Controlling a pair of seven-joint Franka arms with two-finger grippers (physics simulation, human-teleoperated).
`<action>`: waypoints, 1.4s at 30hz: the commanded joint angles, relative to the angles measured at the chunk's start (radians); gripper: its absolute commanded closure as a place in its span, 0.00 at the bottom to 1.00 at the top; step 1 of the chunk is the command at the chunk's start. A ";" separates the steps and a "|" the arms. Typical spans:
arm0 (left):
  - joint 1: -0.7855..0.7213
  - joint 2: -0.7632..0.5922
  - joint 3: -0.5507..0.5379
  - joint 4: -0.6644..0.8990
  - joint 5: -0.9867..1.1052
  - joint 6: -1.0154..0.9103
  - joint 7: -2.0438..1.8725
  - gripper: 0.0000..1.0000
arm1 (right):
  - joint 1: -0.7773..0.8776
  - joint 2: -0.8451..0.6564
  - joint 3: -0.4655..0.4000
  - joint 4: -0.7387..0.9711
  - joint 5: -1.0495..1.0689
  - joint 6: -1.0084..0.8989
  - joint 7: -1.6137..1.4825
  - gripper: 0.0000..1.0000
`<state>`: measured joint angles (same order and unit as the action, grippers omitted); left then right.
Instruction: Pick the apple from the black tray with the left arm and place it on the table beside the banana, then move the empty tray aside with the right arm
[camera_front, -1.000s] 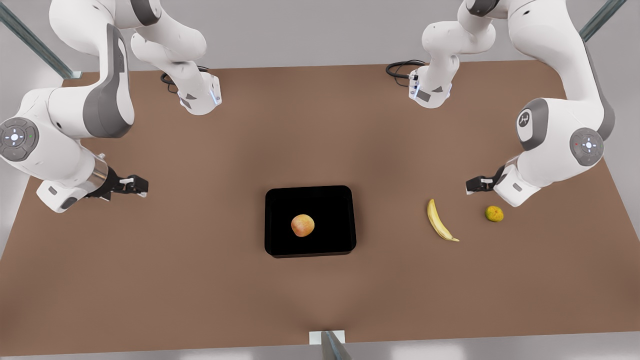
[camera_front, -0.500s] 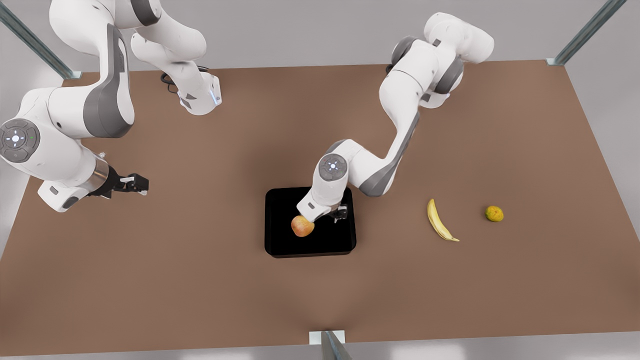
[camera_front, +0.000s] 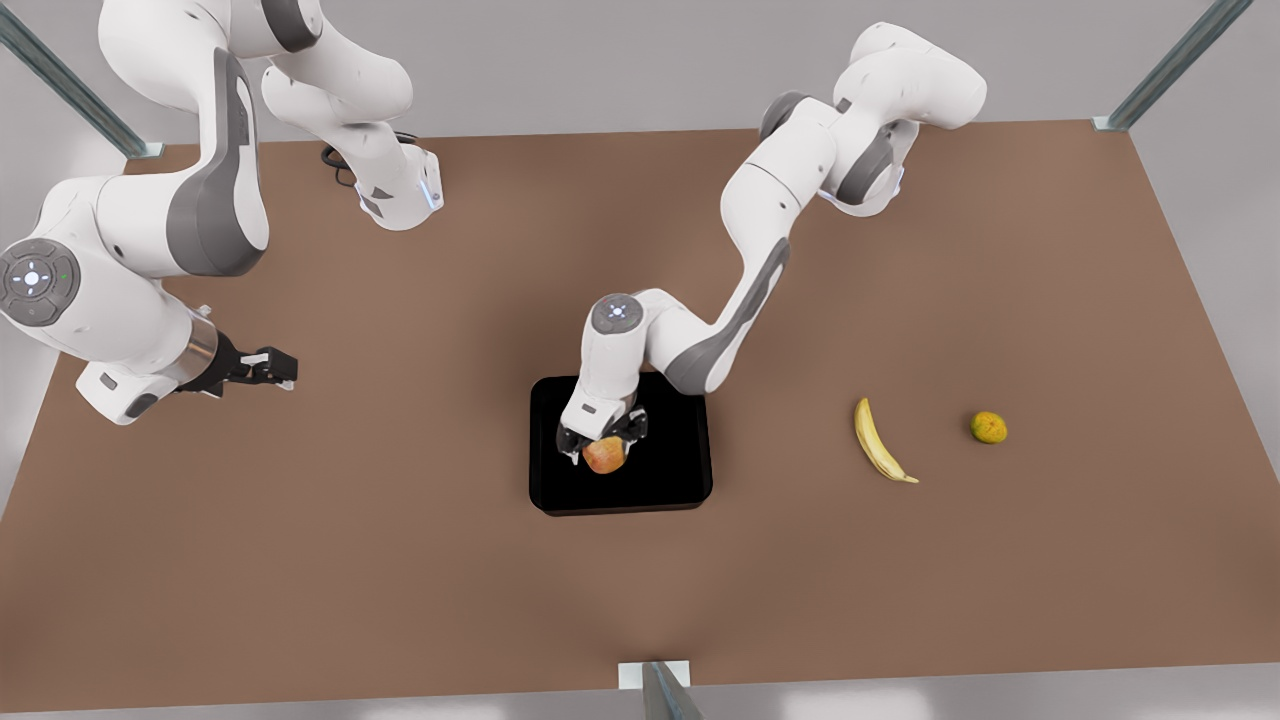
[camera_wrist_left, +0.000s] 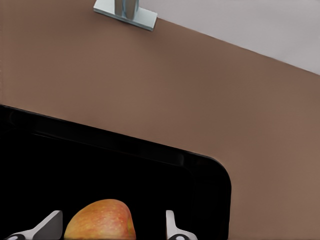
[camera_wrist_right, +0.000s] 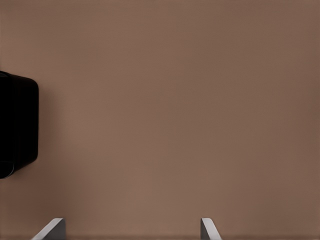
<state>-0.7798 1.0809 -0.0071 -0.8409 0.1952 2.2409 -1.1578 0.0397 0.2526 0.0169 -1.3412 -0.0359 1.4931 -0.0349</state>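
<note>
A large, flat, matte brown table (camera_front: 400, 560) fills the front view, with pale grey walls and metal frame struts at the upper corners. Just below the centre of the frame sits the black tray (camera_front: 670, 480), a glossy rectangle with rounded corners and low walls. Inside it, left of its middle, rests the apple (camera_front: 605, 456), a small round peach-orange fruit with a red blush.

The left arm (camera_front: 740, 230), white with grey joint covers, reaches from the upper right of the frame down to the tray. Its left gripper (camera_front: 601, 447) points down over the apple with one finger on either side. In the left wrist view the pale fingertips (camera_wrist_left: 50, 225) flank the apple (camera_wrist_left: 101, 220), spread wider than the fruit and with a gap on each side.

The right arm (camera_front: 130, 260) waits at the left edge of the frame. Its right gripper (camera_front: 282, 374) hangs above bare table, well apart from the tray, fingers spread wide and holding nothing.

At the right of the frame lie a slim, curved yellow banana (camera_front: 880, 442) and, farther right, a smaller greenish-yellow round fruit (camera_front: 988, 427).
</note>
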 joint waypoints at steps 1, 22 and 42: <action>0.001 -0.001 -0.004 -0.004 0.001 -0.049 -0.401 0.00 | 0.000 -0.001 0.000 0.000 0.001 -0.001 -0.002 0.00; 0.001 0.065 -0.025 -0.027 0.001 -0.040 -0.283 0.00 | 0.000 0.000 0.000 0.000 0.001 -0.001 -0.002 0.00; -0.001 0.100 -0.030 -0.030 0.003 -0.006 -0.269 0.21 | 0.000 0.000 0.000 0.000 0.001 0.001 -0.002 0.00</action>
<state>-0.7810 1.1848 -0.0368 -0.8714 0.1975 2.2585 -1.4140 0.0398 0.2543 0.0169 -1.3412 -0.0358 1.4942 -0.0367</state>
